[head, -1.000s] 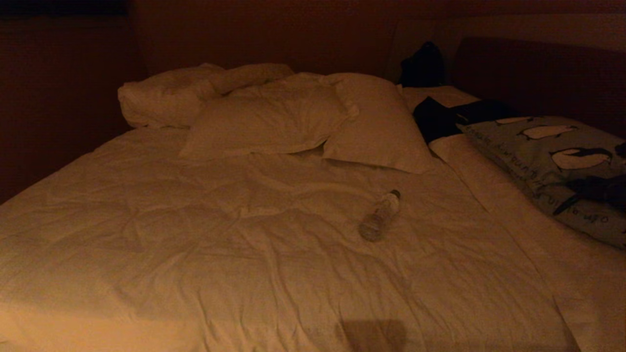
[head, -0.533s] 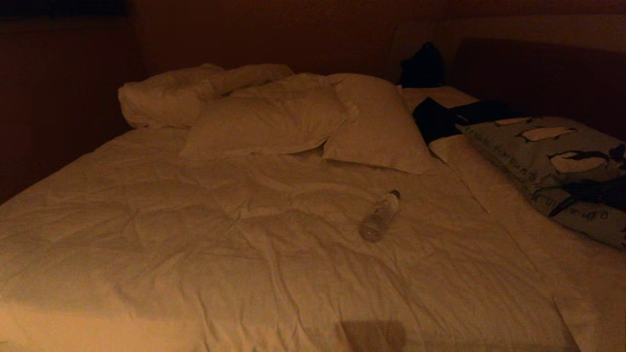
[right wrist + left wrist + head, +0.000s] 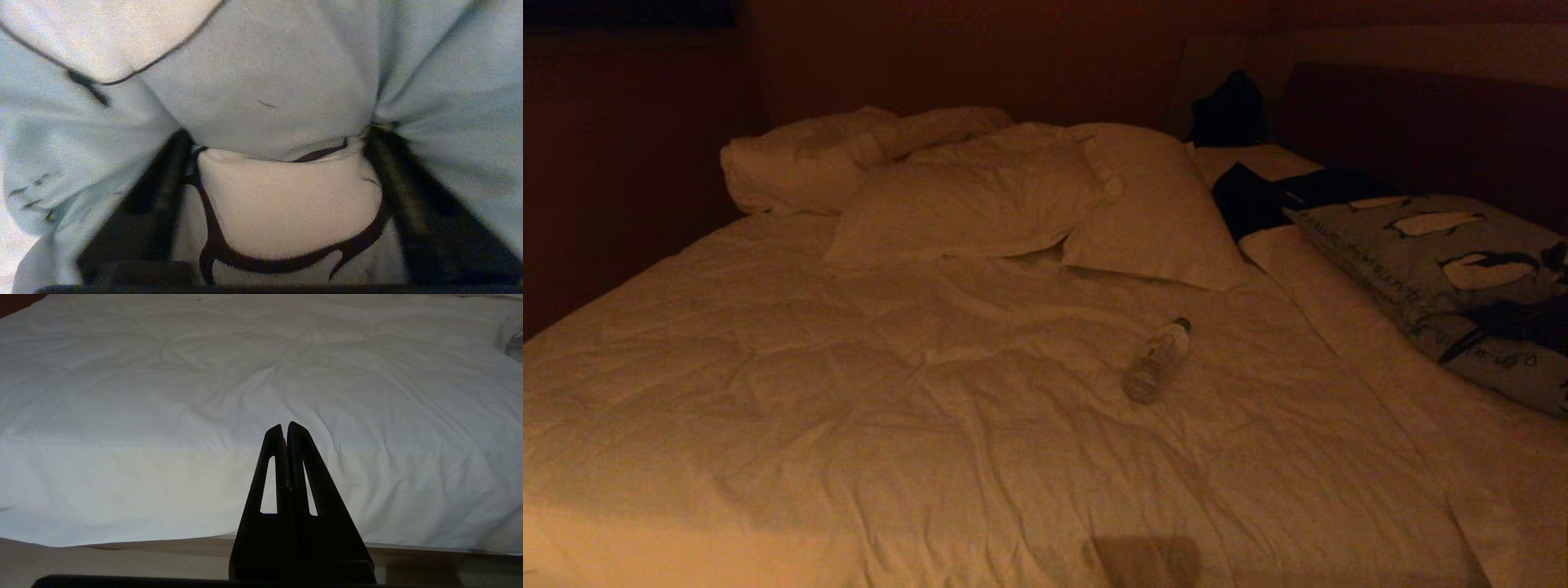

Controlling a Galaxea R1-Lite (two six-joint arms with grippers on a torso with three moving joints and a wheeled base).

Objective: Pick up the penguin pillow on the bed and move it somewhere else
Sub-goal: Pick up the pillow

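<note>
The penguin pillow (image 3: 1437,253), grey-blue with black-and-white penguins, lies at the right side of the bed (image 3: 849,425), partly out of view. My right gripper (image 3: 1515,322) shows as a dark shape pressed down onto its near part. In the right wrist view the right gripper (image 3: 278,139) is open, both fingers (image 3: 163,179) sunk into the penguin pillow (image 3: 265,81), and a white penguin patch bulges between them. My left gripper (image 3: 285,426) is shut and empty, low at the near edge of the bed (image 3: 163,396).
A clear plastic bottle (image 3: 1156,361) lies mid-bed. Rumpled white pillows (image 3: 1013,196) are heaped at the far side. A dark garment (image 3: 1250,200) lies beside the penguin pillow, and a dark headboard (image 3: 1421,122) rises behind it.
The right gripper has pushed slightly deeper into the penguin pillow, and the pillow's near edge has puckered a little. The left arm and the bottle have not moved.
</note>
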